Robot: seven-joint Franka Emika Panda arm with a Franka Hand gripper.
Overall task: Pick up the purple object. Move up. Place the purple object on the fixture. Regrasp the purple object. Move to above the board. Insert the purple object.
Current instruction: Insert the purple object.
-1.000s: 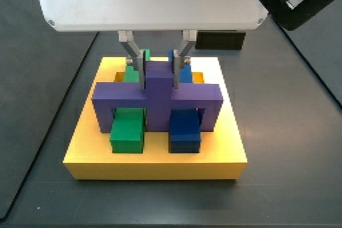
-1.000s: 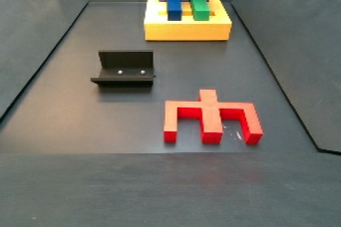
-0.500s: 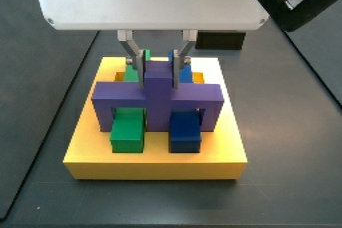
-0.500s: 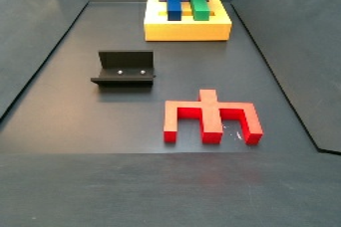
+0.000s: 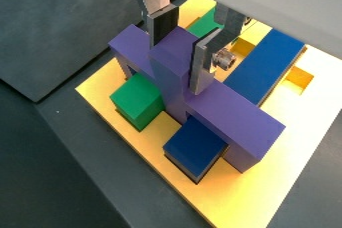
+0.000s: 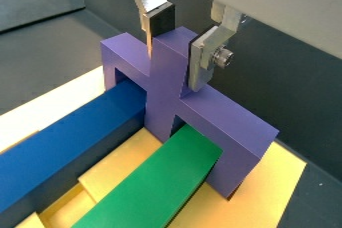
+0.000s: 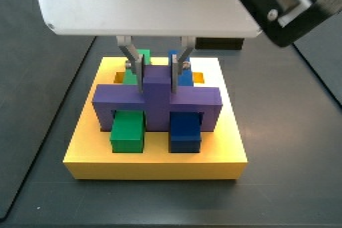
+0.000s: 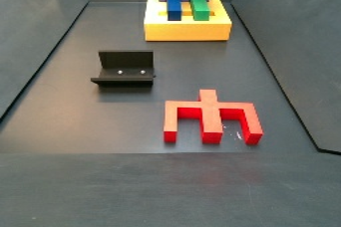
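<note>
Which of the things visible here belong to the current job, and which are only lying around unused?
Belonging to the job:
purple object, straddling the bars on the board
yellow board
green bar and blue bar, already seated
fixture, empty
gripper, its jaws either side of the purple ridge

Lying about:
red piece on the floor

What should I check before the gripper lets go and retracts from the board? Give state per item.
1. Purple object spans the green bar and blue bar on the board: ok.
2. Purple object level in a side view: ok.
3. Legs fully seated in the board: cannot tell, the contact is hidden.
4. Gripper sits over the board, finger plates on either side of the central ridge: ok.
5. Pads already clear of the ridge: not yet.
6. Fixture and red piece lie on the floor, far from the board: ok.
</note>
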